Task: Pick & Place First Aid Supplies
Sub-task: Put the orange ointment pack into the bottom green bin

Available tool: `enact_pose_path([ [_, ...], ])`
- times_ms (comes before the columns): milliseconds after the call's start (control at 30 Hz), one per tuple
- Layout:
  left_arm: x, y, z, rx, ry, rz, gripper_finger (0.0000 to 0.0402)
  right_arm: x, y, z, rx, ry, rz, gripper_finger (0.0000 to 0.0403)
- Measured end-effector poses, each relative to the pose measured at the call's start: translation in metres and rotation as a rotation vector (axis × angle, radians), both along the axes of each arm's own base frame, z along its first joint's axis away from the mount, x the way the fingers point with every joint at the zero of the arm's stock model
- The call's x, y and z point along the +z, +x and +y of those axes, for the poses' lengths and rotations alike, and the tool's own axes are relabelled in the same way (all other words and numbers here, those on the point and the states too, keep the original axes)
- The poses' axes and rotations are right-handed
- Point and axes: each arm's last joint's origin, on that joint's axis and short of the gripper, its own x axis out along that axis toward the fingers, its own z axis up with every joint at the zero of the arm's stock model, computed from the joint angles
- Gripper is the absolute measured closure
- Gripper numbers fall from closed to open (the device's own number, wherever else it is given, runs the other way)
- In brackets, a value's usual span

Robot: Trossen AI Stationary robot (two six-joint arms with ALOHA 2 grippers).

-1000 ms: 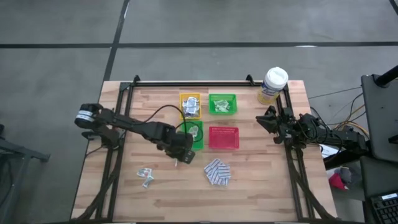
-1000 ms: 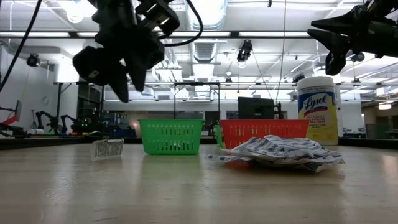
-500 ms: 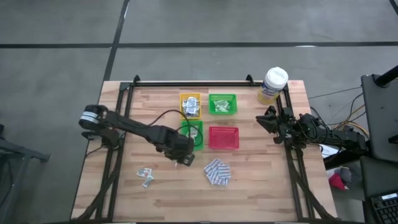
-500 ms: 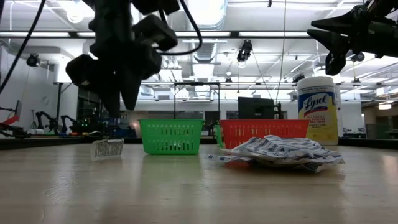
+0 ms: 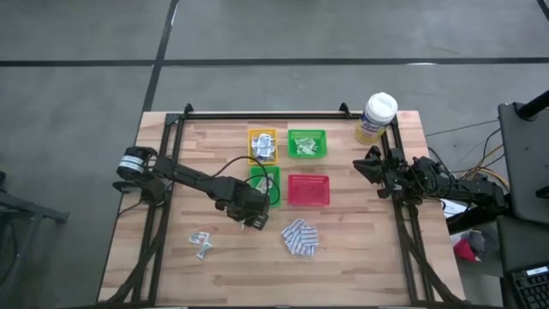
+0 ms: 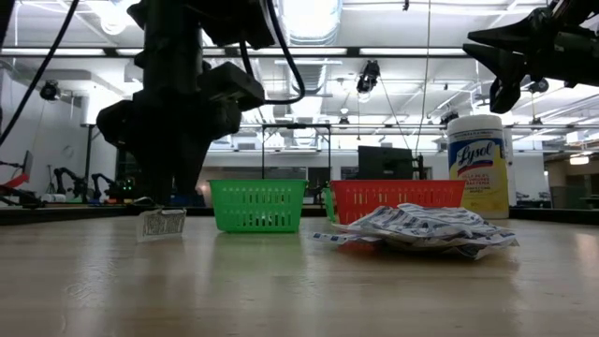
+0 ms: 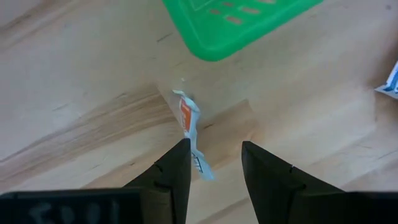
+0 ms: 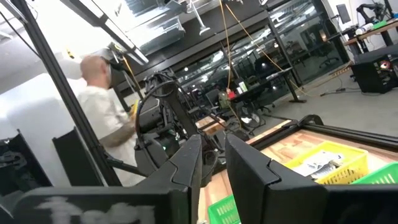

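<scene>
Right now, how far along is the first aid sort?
Done: packets already lie in the yellow tray and both green trays. The red tray looks empty from above.

In hand: the left gripper, open, hangs over a single packet on the wood beside a green tray, not yet gripped.

Left: the blue-and-white pile and a few packets near the front left. The right gripper waits at the right edge.

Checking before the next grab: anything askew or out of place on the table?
One small packet stands on edge on the bare wood beside the green tray, under the open left gripper. Loose packets also lie heaped outside the trays.
</scene>
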Motion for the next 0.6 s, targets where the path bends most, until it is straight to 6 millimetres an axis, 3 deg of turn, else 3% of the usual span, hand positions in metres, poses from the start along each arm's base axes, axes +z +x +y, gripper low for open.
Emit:
enact_pose_path([
  [467, -0.016, 0.003, 0.000, 0.006, 0.032, 0.054, 0.0267, 0.000, 0.000, 0.000, 0.000, 0.000, 0.000, 0.0321],
  [600, -0.016, 0.003, 0.000, 0.009, 0.032, 0.059, 0.0286, 0.000, 0.000, 0.000, 0.000, 0.000, 0.000, 0.0318],
])
